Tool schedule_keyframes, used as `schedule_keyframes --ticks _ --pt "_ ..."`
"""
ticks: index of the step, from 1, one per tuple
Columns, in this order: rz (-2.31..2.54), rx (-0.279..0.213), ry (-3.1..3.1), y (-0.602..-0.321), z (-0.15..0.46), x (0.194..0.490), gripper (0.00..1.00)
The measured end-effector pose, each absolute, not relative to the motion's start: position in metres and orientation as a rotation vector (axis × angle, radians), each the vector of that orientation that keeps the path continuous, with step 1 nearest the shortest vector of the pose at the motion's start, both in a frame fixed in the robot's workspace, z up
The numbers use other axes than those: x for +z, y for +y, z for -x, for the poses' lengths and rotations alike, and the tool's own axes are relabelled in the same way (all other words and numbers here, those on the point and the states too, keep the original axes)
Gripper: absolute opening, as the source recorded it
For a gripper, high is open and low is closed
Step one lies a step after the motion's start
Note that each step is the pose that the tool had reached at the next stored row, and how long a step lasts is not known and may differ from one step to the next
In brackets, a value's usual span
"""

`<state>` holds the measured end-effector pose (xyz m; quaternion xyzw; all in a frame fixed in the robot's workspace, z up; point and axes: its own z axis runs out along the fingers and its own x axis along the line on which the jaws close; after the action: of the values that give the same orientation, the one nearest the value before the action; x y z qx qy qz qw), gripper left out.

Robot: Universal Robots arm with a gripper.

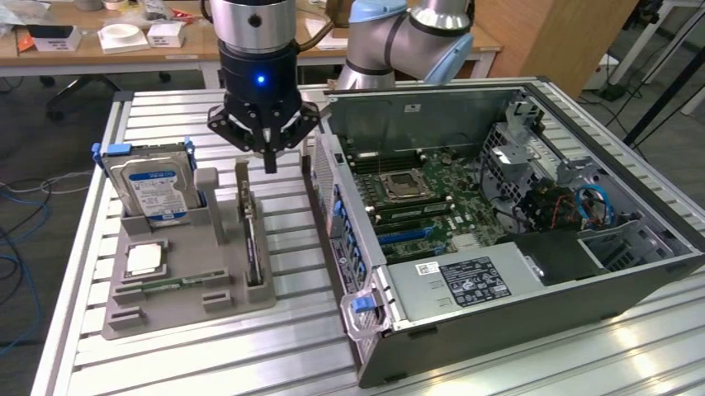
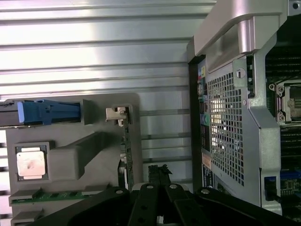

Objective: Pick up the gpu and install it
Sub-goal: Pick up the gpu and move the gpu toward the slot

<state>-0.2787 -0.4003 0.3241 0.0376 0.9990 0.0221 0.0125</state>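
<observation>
Computer case [image 1: 496, 239] lies open on the table [image 1: 220, 355]; the exterior view looks into its motherboard [image 1: 424, 194], the wrist view meets its perforated rear wall [image 2: 225, 132]. Beside it, in the grey holder [image 1: 187, 289], the gpu [image 1: 254, 247] stands on edge, long axis parallel to the case wall, metal bracket [image 2: 117, 114] at the end near the hard drive [image 1: 154, 186]. Above hangs the gripper [image 1: 270, 165], fingers pressed together, holding nothing
</observation>
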Motion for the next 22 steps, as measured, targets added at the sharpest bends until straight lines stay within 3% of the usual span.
schedule_keyframes --ticks 22 --pt "-0.117 0.075 3.114 -0.4009 0.2763 0.3179 0.11"
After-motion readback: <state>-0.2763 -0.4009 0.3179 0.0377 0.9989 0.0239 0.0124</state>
